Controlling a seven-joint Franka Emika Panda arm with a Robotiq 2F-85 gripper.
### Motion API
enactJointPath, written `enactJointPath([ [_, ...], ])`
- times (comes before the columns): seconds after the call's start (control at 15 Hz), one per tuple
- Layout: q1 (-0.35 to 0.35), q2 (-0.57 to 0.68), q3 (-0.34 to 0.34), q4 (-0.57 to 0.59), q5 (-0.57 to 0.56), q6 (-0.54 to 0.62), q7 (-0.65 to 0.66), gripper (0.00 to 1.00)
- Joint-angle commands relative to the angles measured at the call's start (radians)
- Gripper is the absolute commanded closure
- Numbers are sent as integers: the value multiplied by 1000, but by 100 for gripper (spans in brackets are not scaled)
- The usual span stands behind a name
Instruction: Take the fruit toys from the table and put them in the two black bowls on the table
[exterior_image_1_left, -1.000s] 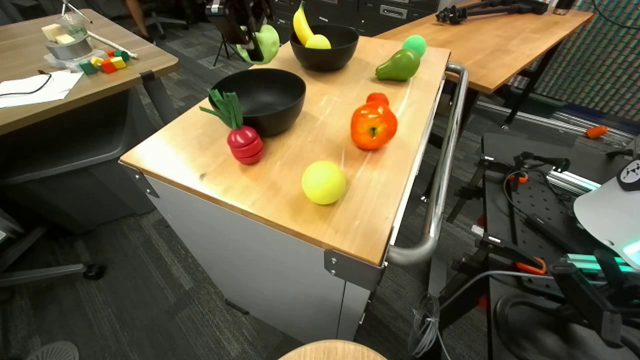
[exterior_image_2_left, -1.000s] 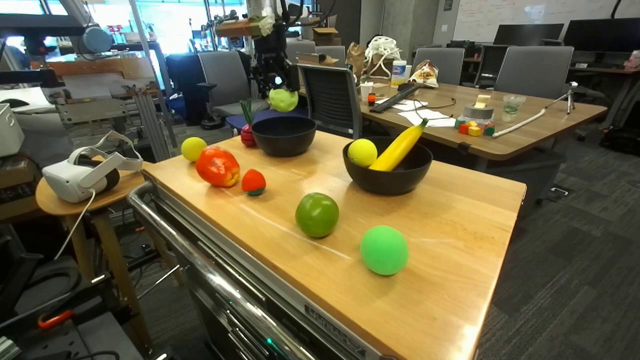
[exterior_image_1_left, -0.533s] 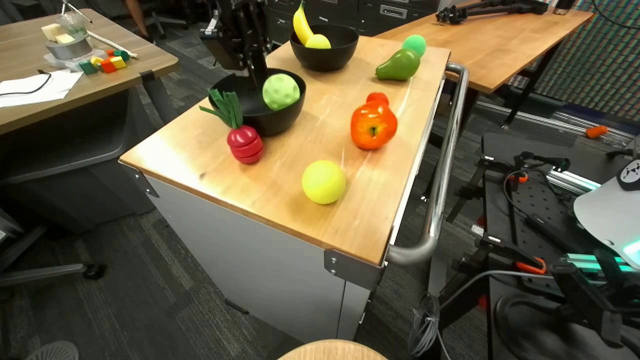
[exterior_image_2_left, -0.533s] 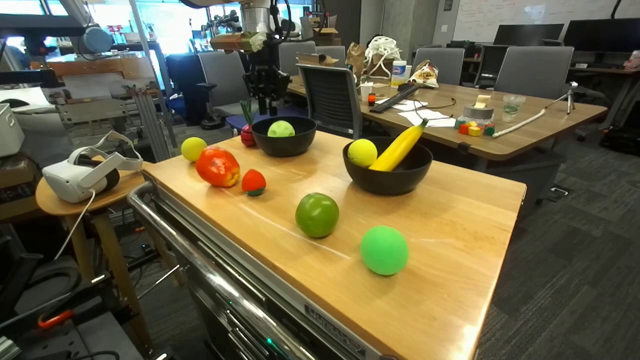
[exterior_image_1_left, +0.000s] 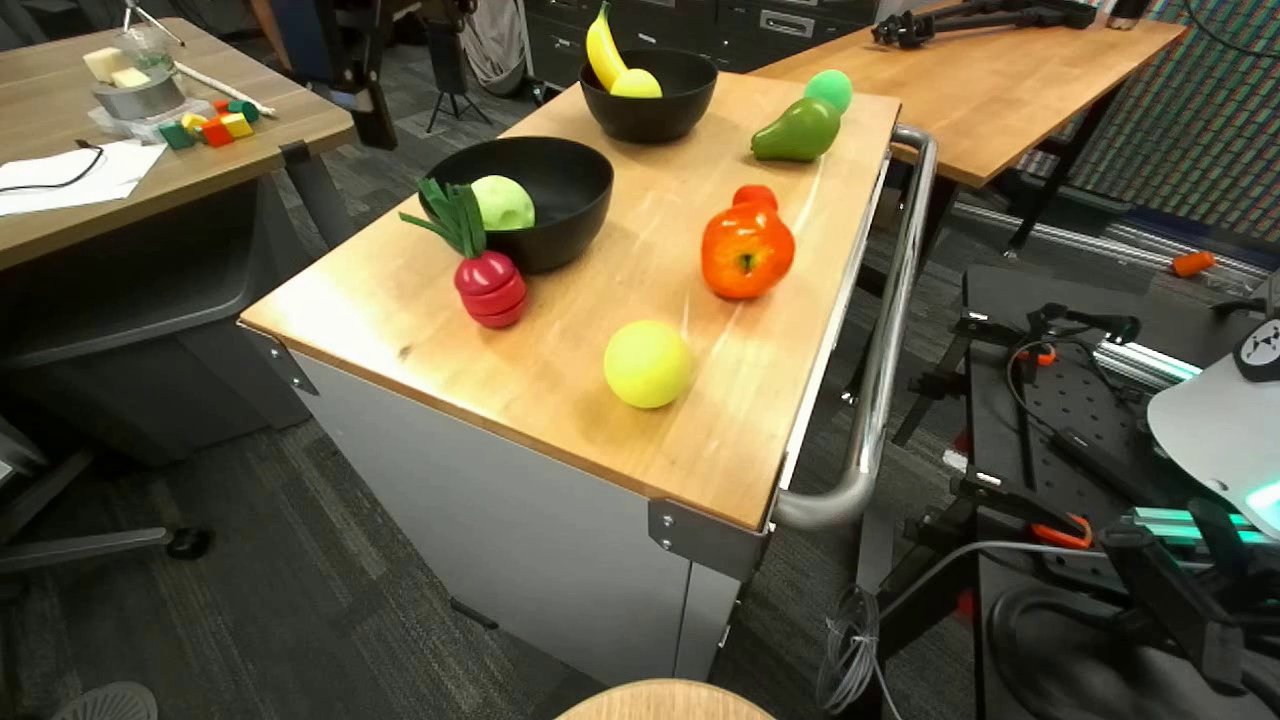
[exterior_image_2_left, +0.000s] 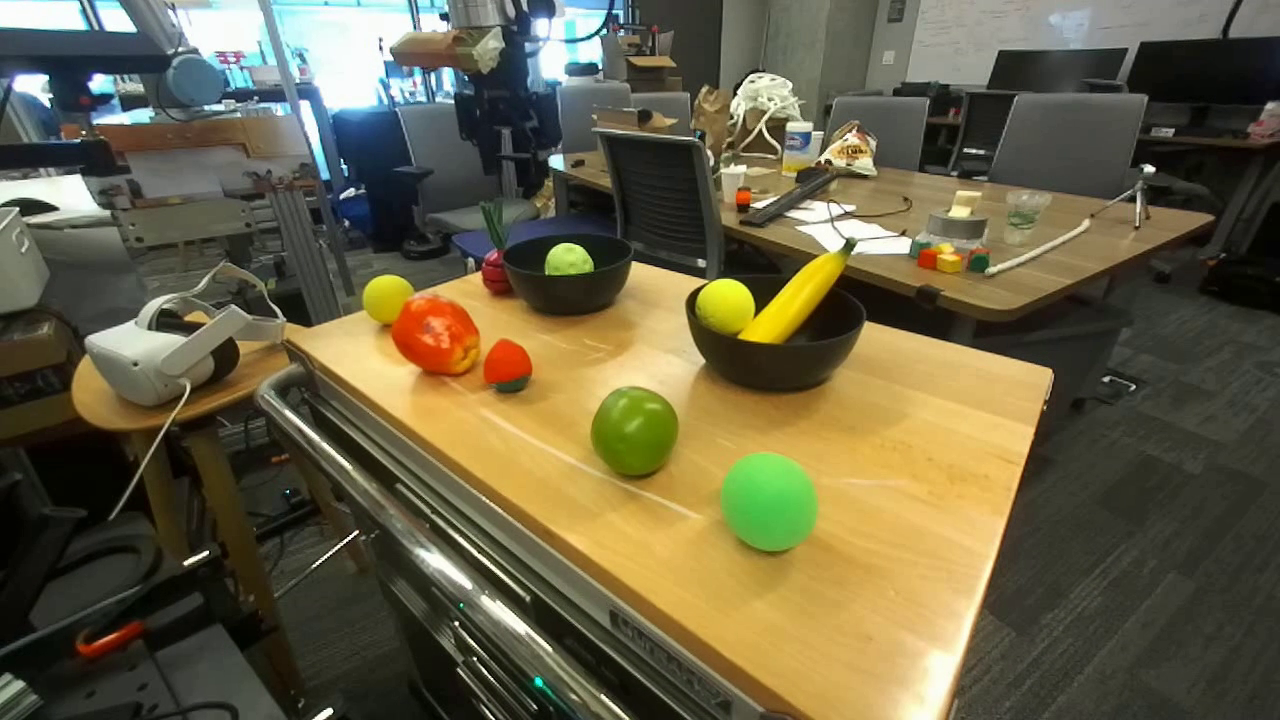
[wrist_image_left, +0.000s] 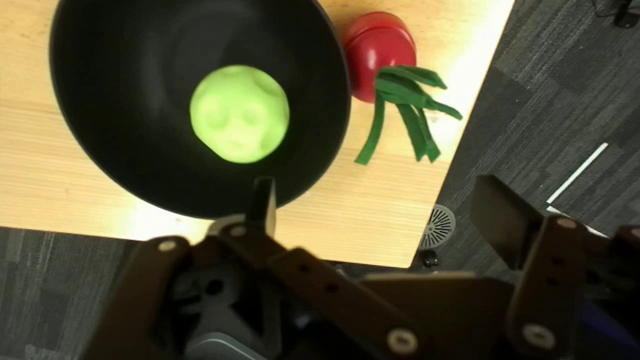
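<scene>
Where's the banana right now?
In an exterior view, the banana sticks up out of the right-hand black bowl, just right of the round yellow toy sharing it.

Two black bowls (exterior_image_1_left: 565, 240) on wooden tabletop (exterior_image_1_left: 520, 375).
Near bowl (exterior_image_1_left: 585, 215): green ball (exterior_image_1_left: 504, 204). Far bowl (exterior_image_1_left: 655, 120): banana (exterior_image_1_left: 604, 50), yellow ball (exterior_image_1_left: 637, 84). Loose: radish (exterior_image_1_left: 490, 287), pear-shaped green fruit (exterior_image_1_left: 798, 131).

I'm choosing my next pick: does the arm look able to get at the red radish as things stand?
Probably yes: the pincer is open, with nothing in its grasp, and nothing lies over the red radish. The black bowl close beside it may leave little room on that side.
</scene>
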Motion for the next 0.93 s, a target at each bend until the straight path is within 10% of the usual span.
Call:
enactJointPath([
  [0.0, -13, -7, 31, -1, 75, -4, -57, 0],
  [0.13, -17, 20, 31, 0, 87, -23, -90, 0],
  [0.2, -13, 29, 24, -5, 76, -27, -92, 25],
  [0.87, -13, 69, 19, -13, 66, -50, -127, 96],
])
